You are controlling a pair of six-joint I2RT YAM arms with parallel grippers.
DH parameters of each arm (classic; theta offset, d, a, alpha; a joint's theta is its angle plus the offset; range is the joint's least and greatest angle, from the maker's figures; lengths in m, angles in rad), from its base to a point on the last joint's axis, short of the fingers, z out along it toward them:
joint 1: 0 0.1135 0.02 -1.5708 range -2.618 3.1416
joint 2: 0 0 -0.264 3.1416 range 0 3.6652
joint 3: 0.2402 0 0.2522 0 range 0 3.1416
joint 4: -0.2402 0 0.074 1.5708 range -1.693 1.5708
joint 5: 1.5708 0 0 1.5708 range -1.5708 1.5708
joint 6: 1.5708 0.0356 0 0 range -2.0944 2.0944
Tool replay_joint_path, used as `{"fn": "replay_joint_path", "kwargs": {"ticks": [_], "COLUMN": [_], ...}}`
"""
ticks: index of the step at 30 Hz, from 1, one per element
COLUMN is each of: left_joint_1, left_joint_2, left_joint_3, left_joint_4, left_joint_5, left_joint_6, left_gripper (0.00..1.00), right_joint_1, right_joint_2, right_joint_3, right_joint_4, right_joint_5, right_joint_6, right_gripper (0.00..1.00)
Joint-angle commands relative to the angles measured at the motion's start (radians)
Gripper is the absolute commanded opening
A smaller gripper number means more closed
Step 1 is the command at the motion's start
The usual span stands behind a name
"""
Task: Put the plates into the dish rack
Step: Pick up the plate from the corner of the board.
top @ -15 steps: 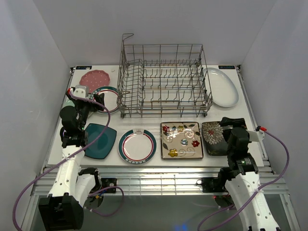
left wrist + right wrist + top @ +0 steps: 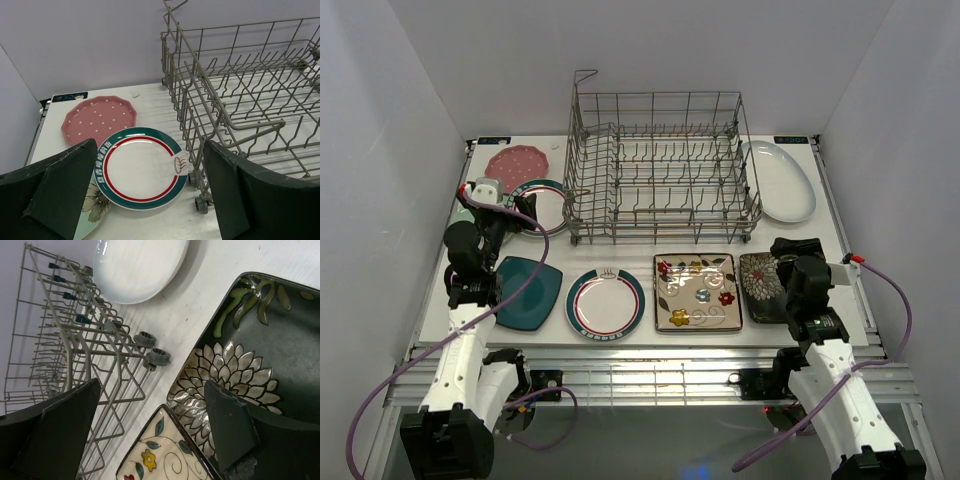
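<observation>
From above: one dish rack point(image 2: 660, 165), with eight plates point(image 2: 607, 302) showing flat outside it, three to its left, four in front, one to its right. Left wrist: left gripper point(image 2: 150, 192) jaws wide, holding nothing; three plates left of the rack. Right wrist: right gripper point(image 2: 150, 432) jaws spread, holding nothing; three plates beside the rack.

**A robot test cell in a lab, not a home kitchen**

Plain white walls point(image 2: 410, 110) close a white table point(image 2: 620, 256) on three sides, like a booth. The left arm point(image 2: 460, 352) and the right arm point(image 2: 832, 372) are fixed at metal rails point(image 2: 650, 378) on the near edge, and purple cables point(image 2: 897, 288) loop from them. The plates point(image 2: 606, 302) lie flat in tidy rows around the dish rack point(image 2: 660, 170), laid out as for a trial.
</observation>
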Motion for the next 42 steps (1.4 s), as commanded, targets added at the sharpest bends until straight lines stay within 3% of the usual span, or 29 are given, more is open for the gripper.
{"fn": "replay_joint_path", "kwargs": {"ticks": [1, 8, 15, 21, 42], "left_joint_1": [-0.001, 0.001, 0.001, -0.001, -0.001], "left_joint_2": [-0.028, -0.04, -0.048, -0.042, -0.04], "left_joint_3": [-0.007, -0.008, -0.013, -0.011, -0.011], "left_joint_4": [0.018, 0.018, 0.016, 0.018, 0.018], "left_joint_5": [-0.009, -0.013, -0.015, -0.012, -0.015], "left_joint_6": [-0.009, -0.006, -0.005, -0.005, -0.002], "left_gripper": [0.98, 0.98, 0.98, 0.98, 0.98], "right_joint_1": [-0.006, -0.075, -0.284, -0.362, -0.39], "right_joint_2": [0.088, 0.245, 0.368, 0.496, 0.886], "right_joint_3": [0.03, 0.093, 0.136, 0.188, 0.327], "right_joint_4": [0.113, 0.215, 0.295, 0.361, 0.528], "right_joint_5": [0.007, -0.042, -0.266, -0.372, -0.435], "right_joint_6": [0.045, 0.046, 0.016, 0.028, 0.059], "right_gripper": [0.9, 0.9, 0.9, 0.93, 0.98]}}
